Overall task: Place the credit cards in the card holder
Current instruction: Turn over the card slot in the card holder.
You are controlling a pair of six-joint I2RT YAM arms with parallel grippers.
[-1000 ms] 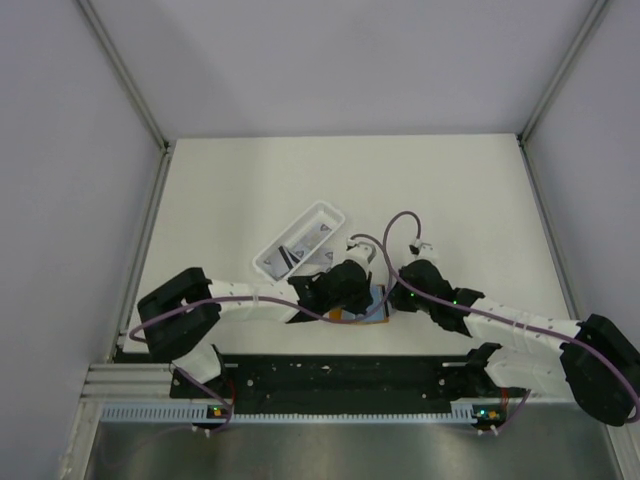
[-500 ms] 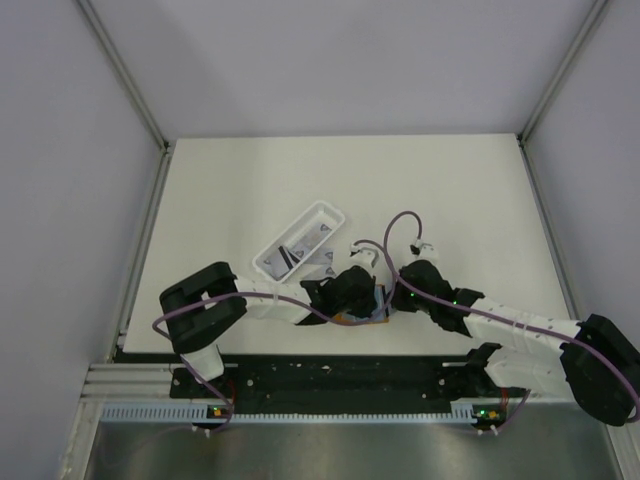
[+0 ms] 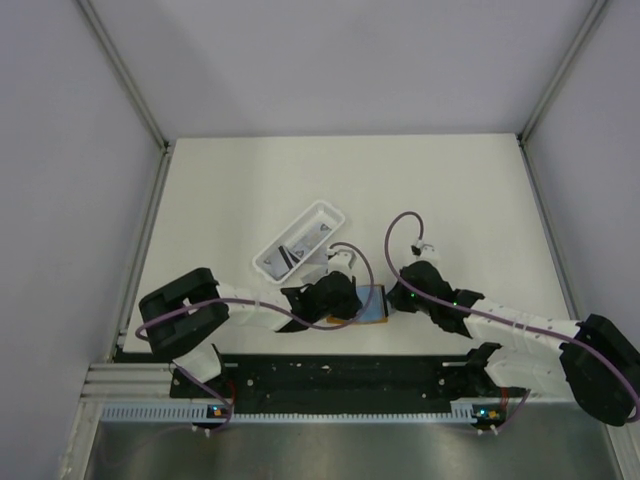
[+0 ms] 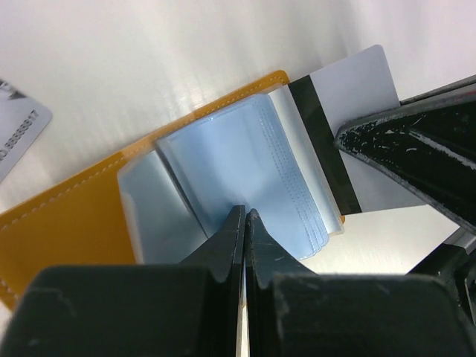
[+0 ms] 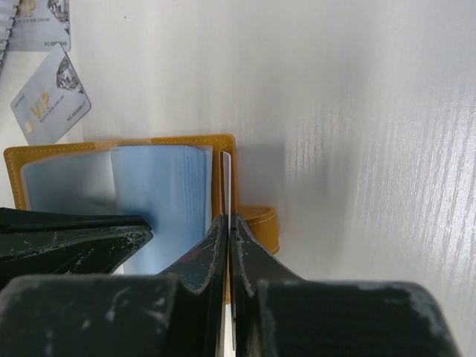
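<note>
The card holder [image 4: 67,216] lies open on the table, orange-tan outside, with pale blue clear sleeves [image 4: 245,156] fanned up. My left gripper [image 4: 245,214] is shut, its tips resting on the sleeves with nothing between them. My right gripper [image 5: 227,219] is shut on a white credit card [image 4: 349,82] with a black stripe. That card stands on edge at the holder's right side, its striped end overlapping the sleeves. In the top view the card holder [image 3: 372,303] sits between the left gripper [image 3: 350,301] and the right gripper [image 3: 393,300].
A long white tray [image 3: 300,242] with dark-marked cards stands just behind the left gripper. A loose grey VIP card [image 5: 48,97] and another card [image 5: 41,22] lie on the table beyond the holder. The holder's strap loop [image 5: 260,223] sticks out by my right fingers.
The left arm swung its elbow in and back out, and its gripper slid slightly left, uncovering more of the blue sleeves. The right arm stayed still.
</note>
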